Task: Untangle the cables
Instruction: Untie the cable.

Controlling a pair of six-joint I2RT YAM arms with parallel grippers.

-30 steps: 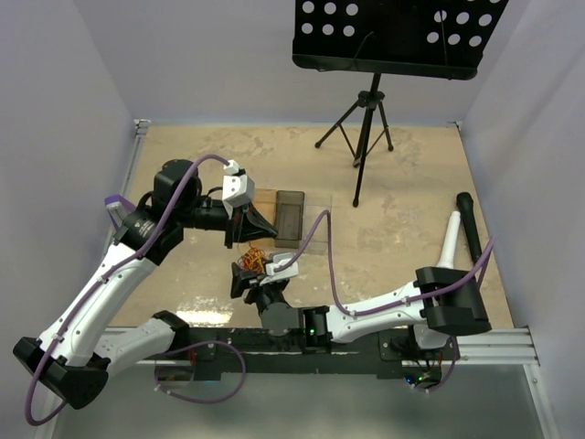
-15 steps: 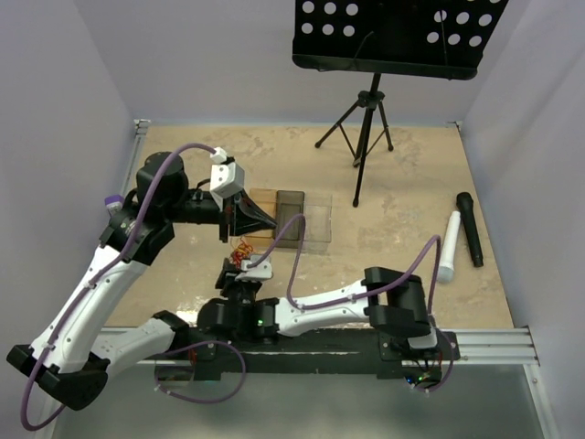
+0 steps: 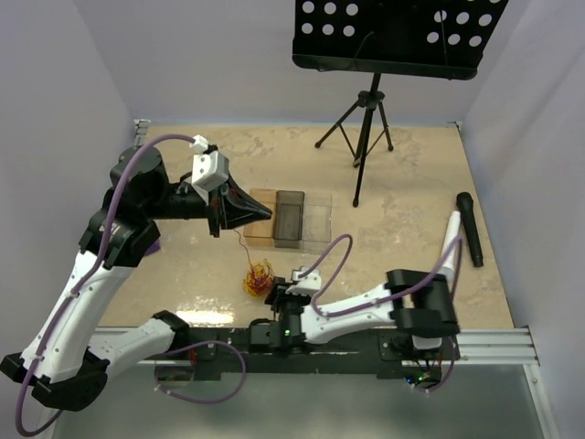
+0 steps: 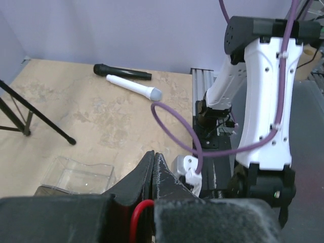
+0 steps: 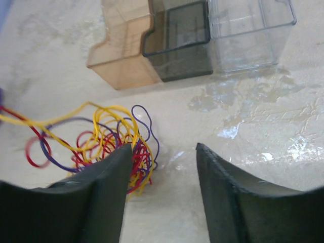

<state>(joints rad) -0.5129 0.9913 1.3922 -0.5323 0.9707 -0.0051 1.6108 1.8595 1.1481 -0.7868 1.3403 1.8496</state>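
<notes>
We see the left gripper (image 3: 265, 212), pressed together on a thin red wire (image 4: 137, 211), now higher than a second ago. That wire now runs down to the tangle of thin yellow, red, orange and purple cables (image 3: 258, 277), which lies near the middle of the bench's near edge. The right gripper (image 5: 164, 149) has shifted to the tangle's right side, jaws spread with nothing between them, one finger against the loops. We judge that one wire is being drawn out, though the knot looks mostly intact.
</notes>
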